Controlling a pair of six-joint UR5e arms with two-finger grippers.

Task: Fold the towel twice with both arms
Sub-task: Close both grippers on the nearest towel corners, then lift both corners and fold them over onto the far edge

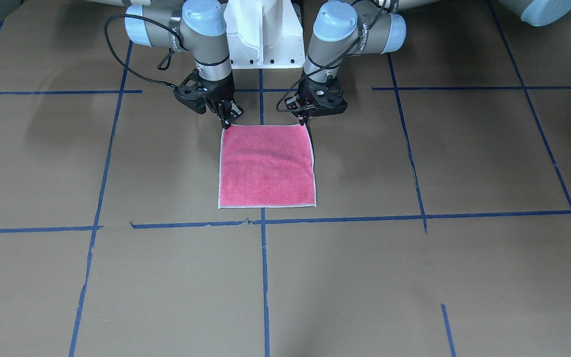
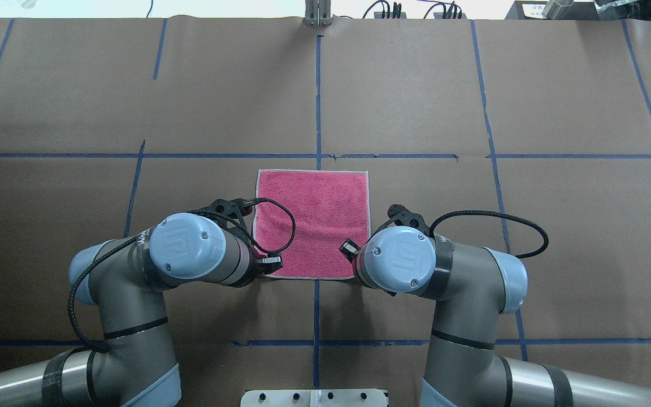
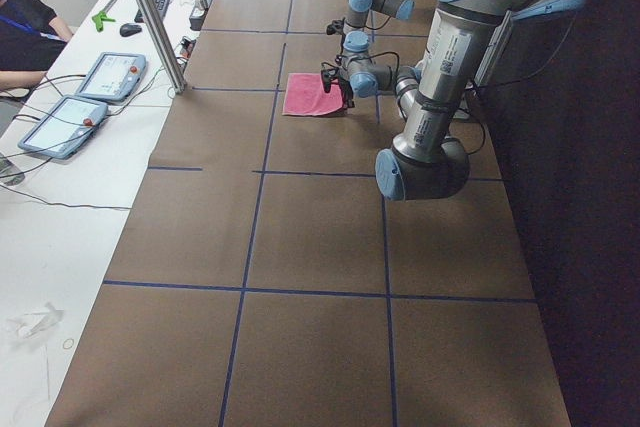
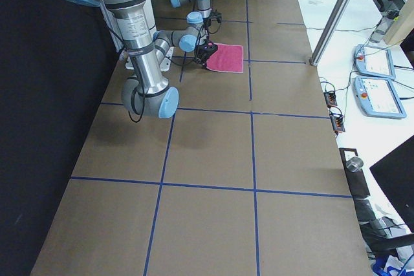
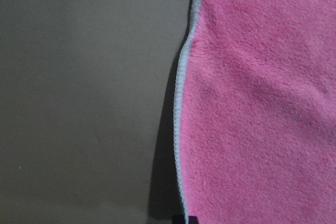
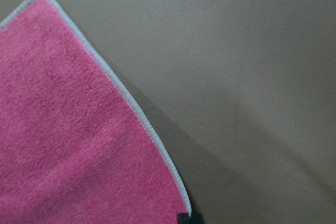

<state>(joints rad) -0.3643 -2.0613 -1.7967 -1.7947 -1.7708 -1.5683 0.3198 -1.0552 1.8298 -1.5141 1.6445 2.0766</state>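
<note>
The towel (image 1: pixel 265 166) lies pink face up on the brown table, square, with pale edging; it also shows in the overhead view (image 2: pixel 314 220). My left gripper (image 1: pixel 305 120) is shut on the towel's near corner on my left side. My right gripper (image 1: pixel 226 122) is shut on the other near corner. Both point straight down. In the left wrist view the towel's edge (image 5: pixel 181 103) curves up off the table with a shadow under it. The right wrist view shows the same at its edge (image 6: pixel 131 106). In the overhead view my wrists hide both grippers.
The white pedestal base (image 1: pixel 264 34) stands just behind the grippers. Blue tape lines (image 1: pixel 263 277) cross the brown paper cover. Control tablets (image 3: pixel 110 75) and a metal post (image 3: pixel 150 17) stand on the white bench beyond the table's far edge.
</note>
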